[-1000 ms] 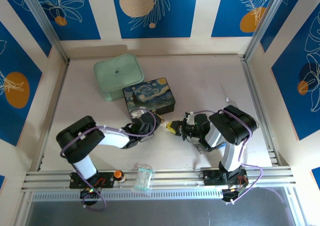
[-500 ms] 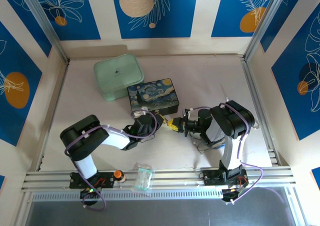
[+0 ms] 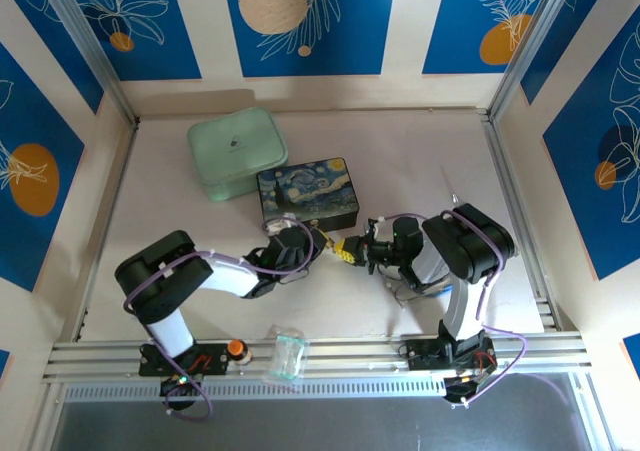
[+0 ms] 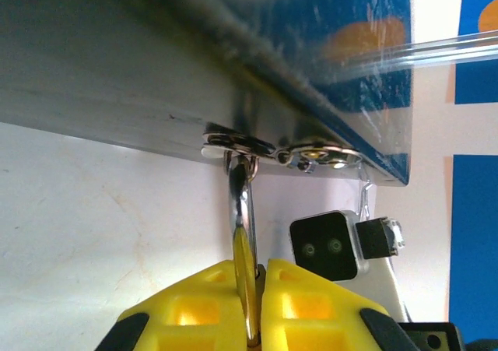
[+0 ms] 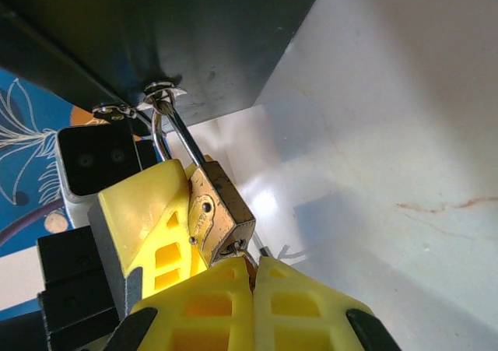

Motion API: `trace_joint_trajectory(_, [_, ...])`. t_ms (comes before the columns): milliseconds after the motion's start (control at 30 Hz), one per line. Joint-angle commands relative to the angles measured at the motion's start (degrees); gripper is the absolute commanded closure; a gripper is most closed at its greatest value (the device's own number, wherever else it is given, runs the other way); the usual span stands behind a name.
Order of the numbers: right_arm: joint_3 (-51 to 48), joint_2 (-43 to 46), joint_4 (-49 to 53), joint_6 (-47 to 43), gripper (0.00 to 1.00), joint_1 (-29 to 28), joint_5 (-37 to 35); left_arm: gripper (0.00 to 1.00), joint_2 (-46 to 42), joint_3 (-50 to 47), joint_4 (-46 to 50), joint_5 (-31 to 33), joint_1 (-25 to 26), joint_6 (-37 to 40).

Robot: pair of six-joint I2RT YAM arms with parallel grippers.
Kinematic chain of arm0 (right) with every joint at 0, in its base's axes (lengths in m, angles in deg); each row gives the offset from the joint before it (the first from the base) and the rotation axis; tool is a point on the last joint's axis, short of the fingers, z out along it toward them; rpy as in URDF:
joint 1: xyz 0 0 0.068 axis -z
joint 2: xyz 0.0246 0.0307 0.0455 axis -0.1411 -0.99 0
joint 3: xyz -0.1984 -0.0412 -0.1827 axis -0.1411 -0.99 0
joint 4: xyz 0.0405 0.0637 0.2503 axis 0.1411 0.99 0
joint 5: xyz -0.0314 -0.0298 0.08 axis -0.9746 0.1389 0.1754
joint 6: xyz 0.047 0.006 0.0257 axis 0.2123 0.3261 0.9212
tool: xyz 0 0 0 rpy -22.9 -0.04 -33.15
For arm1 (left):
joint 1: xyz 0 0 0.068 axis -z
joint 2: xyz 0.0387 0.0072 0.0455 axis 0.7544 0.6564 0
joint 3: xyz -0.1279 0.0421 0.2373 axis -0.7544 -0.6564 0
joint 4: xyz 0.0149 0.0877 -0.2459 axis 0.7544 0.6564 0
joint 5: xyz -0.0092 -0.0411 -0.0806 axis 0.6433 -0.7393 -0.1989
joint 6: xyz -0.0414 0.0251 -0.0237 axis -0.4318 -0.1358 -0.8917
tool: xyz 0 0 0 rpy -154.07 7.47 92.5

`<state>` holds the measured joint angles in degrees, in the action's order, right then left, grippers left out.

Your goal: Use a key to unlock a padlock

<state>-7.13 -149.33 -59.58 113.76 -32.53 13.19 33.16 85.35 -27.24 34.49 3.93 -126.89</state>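
Brass padlock (image 5: 222,211), slim silver shackle (image 5: 187,139) — yellow jaws pinching body, key (image 5: 236,250).

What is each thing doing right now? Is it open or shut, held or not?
padlock, shackle shut, hooked through the clasp
key, poked into the padlock's bottom, mostly hidden
left end effector, shut on the padlock
right end effector, shut on the key
painted box, lid shut
green box, lid shut
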Motion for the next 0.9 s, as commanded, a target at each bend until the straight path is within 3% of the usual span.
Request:
trace_joint_trajectory(0, [4.1, 3.9, 4.4, -4.2, 1.00, -2.6, -4.1, 1.00, -0.5, 3.1, -2.5, -11.1, 2.5, -1.1])
trace_joint_trajectory(67, [4.2, 4.8, 5.8, -4.7, 1.00, -2.8, -4.6, 1.00, 0.7, 3.2, -5.4, -11.9, 2.5, -1.5])
trace_joint_trajectory(200, [3.6, 6.5, 8.9, -6.7, 1.00, -2.1, -4.8, 1.00, -1.3, 3.3, -1.3, -11.3, 2.4, -0.3])
trace_joint_trajectory(367, [2.5, 10.5, 15.6, -10.3, 0.68, -1.3, -5.3, 1.00, -4.5, 2.2, 3.7, -8.9, 1.9, 1.4])
trace_joint_trajectory(500, [2.5, 16.8, 30.1, -17.0, 0.58, -0.6, -7.0, 1.00, -4.5, 1.0, 2.8, -9.6, 0.7, 0.4])
trace_joint_trajectory(667, [5.5, 28.4, 53.1, -32.7, 0.58, -1.0, -11.5, 1.00, -4.8, 1.8, 6.6, -10.0, 0.3, 2.4])
trace_joint_trajectory(767, [8.7, 35.4, 66.3, -46.5, 0.58, -4.5, -21.1, 1.00, -5.1, 1.8, 7.8, -10.1, 0.2, 2.9])
trace_joint_trajectory(867, [9.8, 40.0, 73.1, -56.9, 0.57, -7.7, -31.2, 1.00, -5.6, 1.9, 8.9, -9.7, 0.2, 3.5])
